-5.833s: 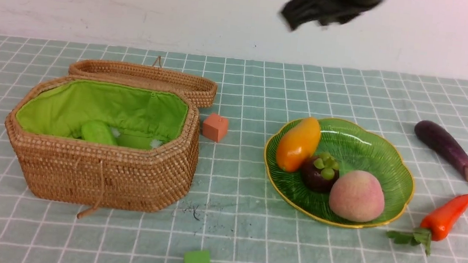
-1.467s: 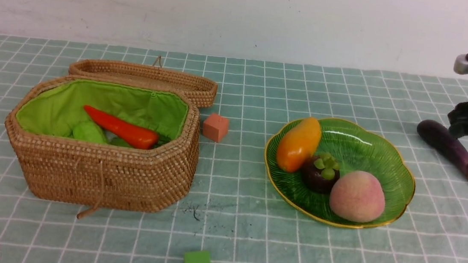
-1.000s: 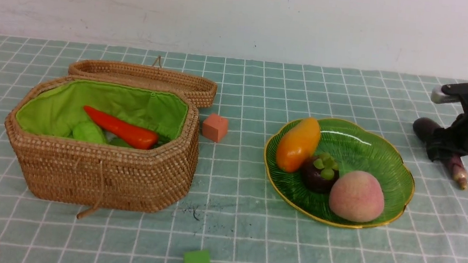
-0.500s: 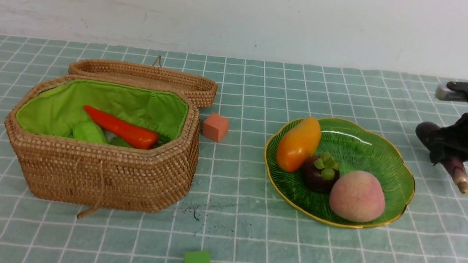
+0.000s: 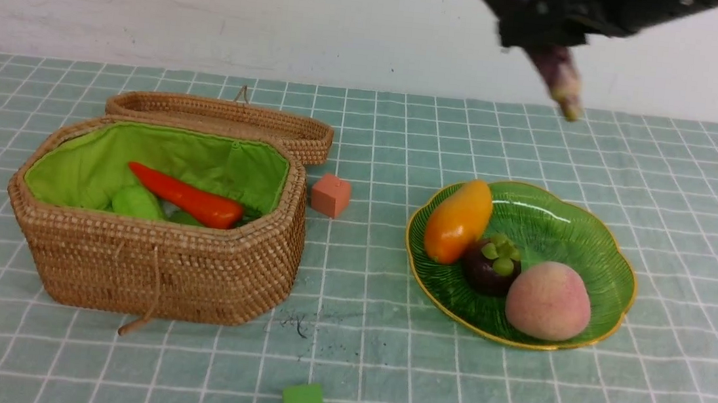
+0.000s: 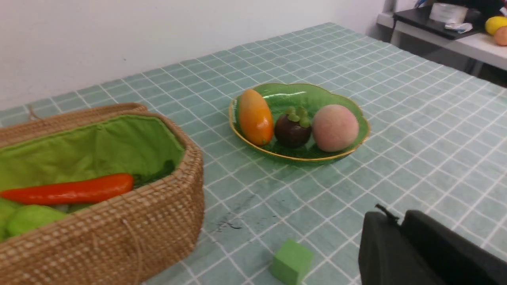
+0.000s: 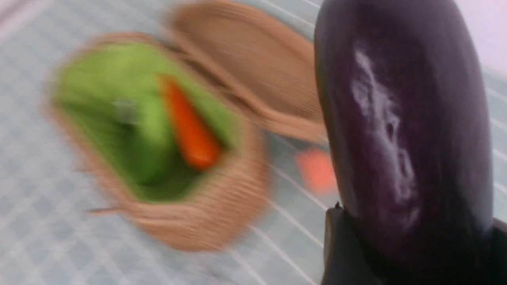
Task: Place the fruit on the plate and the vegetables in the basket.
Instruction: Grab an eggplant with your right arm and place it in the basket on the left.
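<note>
My right gripper (image 5: 547, 22) is clamped on the eggplant (image 5: 558, 79), held high above the plate (image 5: 598, 251), stem end drooping. The plate carries mango (image 5: 458, 221), mangosteen (image 5: 491, 265) and peach (image 5: 548, 300). To the plate's left, the basket (image 5: 155, 267) contains carrot (image 5: 185, 196) and bitter gourd (image 5: 137, 203); my left gripper is nearly closed.

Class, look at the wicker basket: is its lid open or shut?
Open. The lid lies flipped back behind the basket, exposing the green lining, carrot and bitter gourd inside.
</note>
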